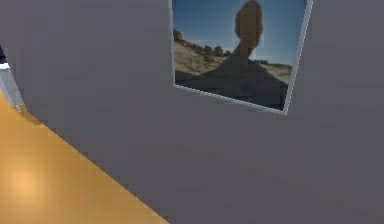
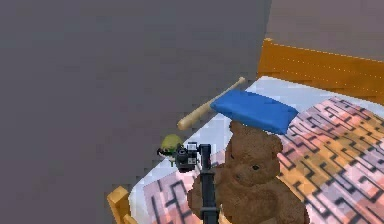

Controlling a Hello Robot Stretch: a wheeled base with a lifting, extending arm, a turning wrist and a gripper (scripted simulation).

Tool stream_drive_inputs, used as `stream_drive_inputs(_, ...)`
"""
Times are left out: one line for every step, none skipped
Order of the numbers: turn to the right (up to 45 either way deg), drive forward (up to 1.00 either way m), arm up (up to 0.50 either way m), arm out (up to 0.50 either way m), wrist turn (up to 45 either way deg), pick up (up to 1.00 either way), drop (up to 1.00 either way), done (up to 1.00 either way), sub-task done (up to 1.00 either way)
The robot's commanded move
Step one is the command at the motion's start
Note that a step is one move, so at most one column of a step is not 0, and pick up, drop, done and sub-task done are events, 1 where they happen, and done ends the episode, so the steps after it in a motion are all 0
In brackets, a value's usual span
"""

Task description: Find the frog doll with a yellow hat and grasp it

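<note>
Just beside the teddy bear [image 2: 250,165], at the edge of the bed [image 2: 310,65], the gripper [image 2: 177,154] stands by a small green-and-yellow figure [image 2: 167,142], probably the frog doll. Jaw state and hold: cannot tell. Likely soft, light, squashable; grasp the body, not the hat.

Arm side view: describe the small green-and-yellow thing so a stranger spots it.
On the wooden-framed bed, go to the edge left of the brown teddy bear. Just below the thick end of the baseball bat lies a small blob, the only green-and-yellow thing there.
</note>
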Motion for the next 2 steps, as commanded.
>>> stream_drive_inputs(0.0,0.00,0.00,0.00,0.0,1.00,0.00,0.00,0.00)
stream_drive_inputs(0.0,0.00,0.10,0.00,0.0,0.00,0.00,0.00,0.00)
